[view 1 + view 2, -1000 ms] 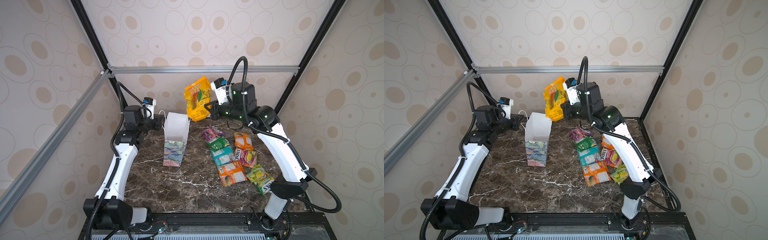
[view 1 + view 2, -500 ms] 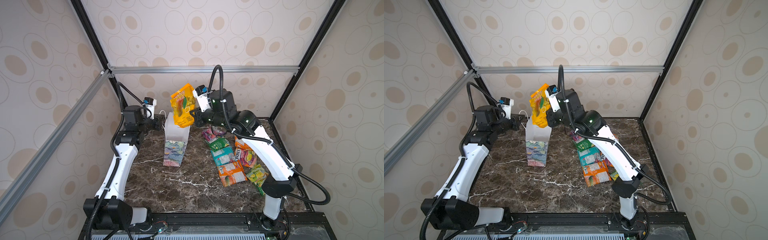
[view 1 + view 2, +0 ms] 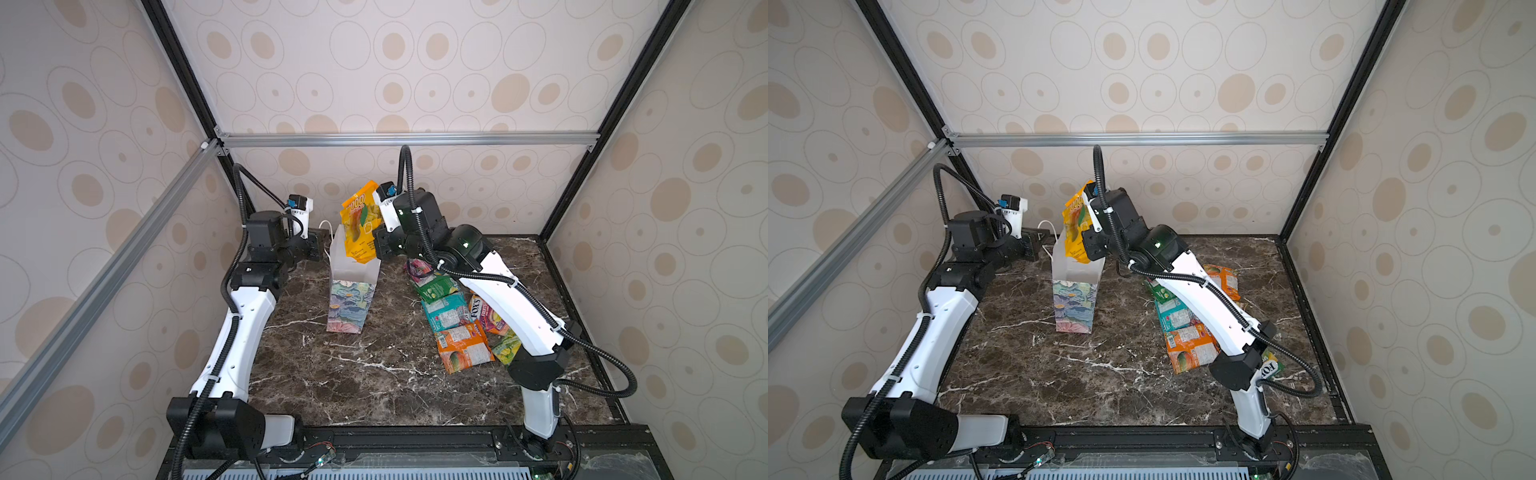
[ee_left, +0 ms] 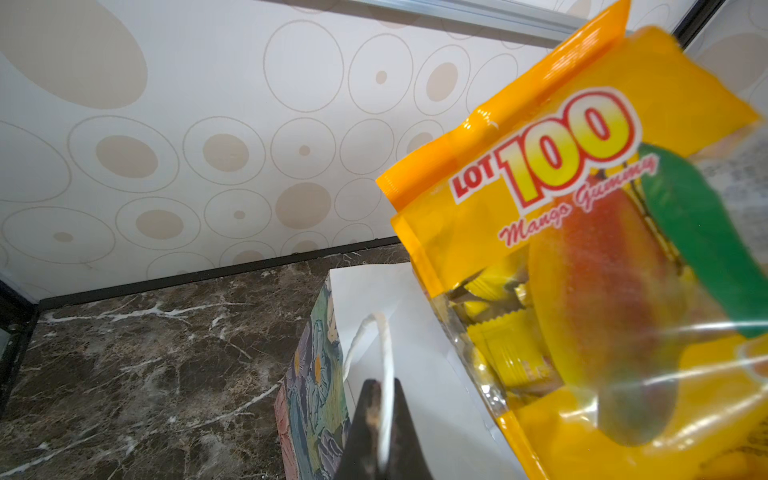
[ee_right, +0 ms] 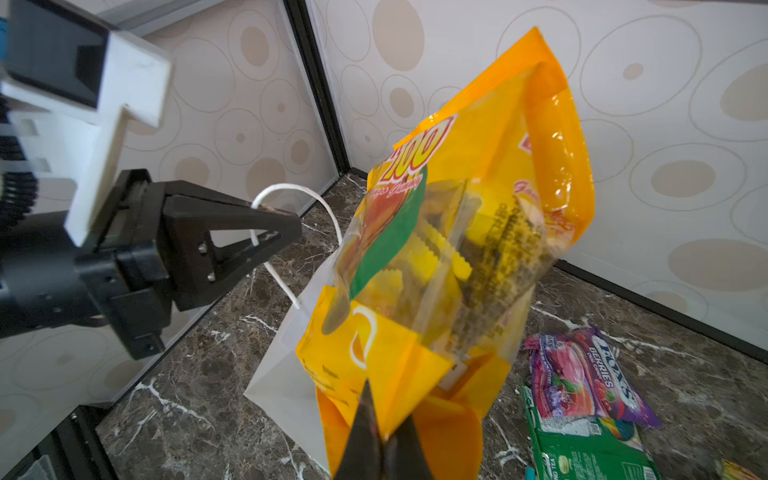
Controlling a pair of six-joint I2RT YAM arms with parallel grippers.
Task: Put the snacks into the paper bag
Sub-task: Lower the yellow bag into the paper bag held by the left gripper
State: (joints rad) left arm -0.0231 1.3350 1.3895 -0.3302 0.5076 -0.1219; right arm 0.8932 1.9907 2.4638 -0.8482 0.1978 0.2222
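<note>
right gripper (image 5: 384, 419) clamped tight on yellow-orange plastic gummy packet (image 3: 359, 224) over floral paper bag (image 3: 349, 303) mid-frame, left gripper (image 4: 381, 390) pinched closed on its white cord handle (image 4: 388, 349)

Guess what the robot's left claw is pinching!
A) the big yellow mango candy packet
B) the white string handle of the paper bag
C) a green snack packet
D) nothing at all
B: in the left wrist view the left gripper is shut on the white cord handle of the paper bag, while the yellow packet is pinched by the right gripper.
</note>
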